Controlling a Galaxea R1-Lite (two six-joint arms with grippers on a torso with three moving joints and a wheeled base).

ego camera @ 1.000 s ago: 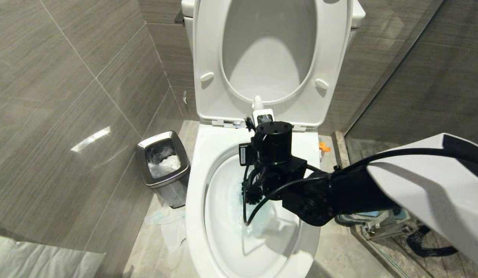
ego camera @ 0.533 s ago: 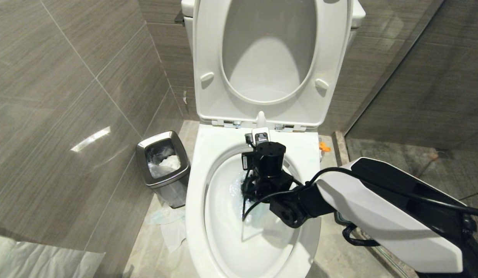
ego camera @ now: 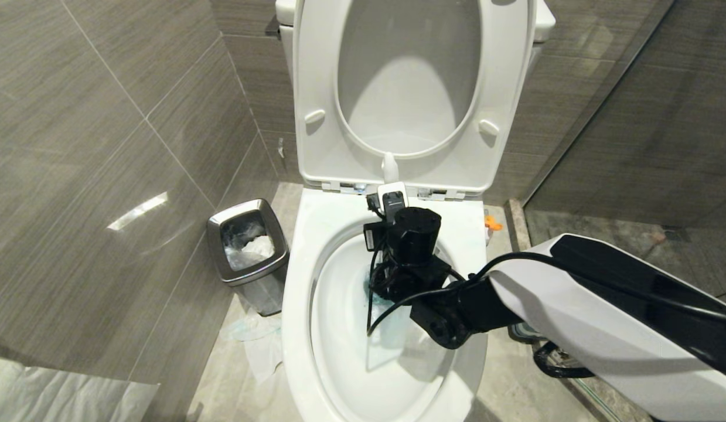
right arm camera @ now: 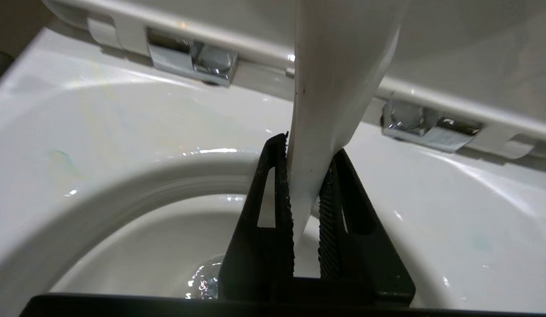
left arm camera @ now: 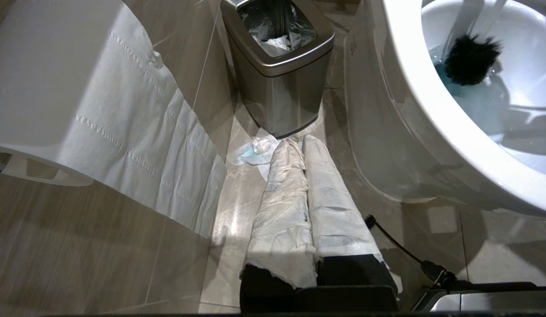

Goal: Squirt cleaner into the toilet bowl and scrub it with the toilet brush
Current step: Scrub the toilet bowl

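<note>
The white toilet bowl (ego camera: 298,305) stands with seat and lid (ego camera: 316,88) raised. My right gripper (right arm camera: 308,149) hangs over the back of the bowl, shut on the whitish handle of the toilet brush (right arm camera: 330,88). The handle's rounded tip (ego camera: 389,164) pokes up in front of the seat. The brush's black bristle head (left arm camera: 471,59) sits low in the bowl at the edge of the water. Turquoise cleaner (left arm camera: 447,77) tints that water. My left gripper (left arm camera: 299,145), its fingers wrapped in white tissue, is shut and parked low over the floor beside the bowl.
A square steel waste bin (ego camera: 248,255) with tissue inside stands left of the bowl. Crumpled tissue (ego camera: 257,340) lies on the floor by it. A large toilet paper roll (left arm camera: 79,110) hangs on the tiled left wall. A glass partition (ego camera: 603,88) bounds the right side.
My right gripper sank into the bowl with the brush, then rose a little toward the seat hinge. The forearm dropped lower. The left arm stayed still.
</note>
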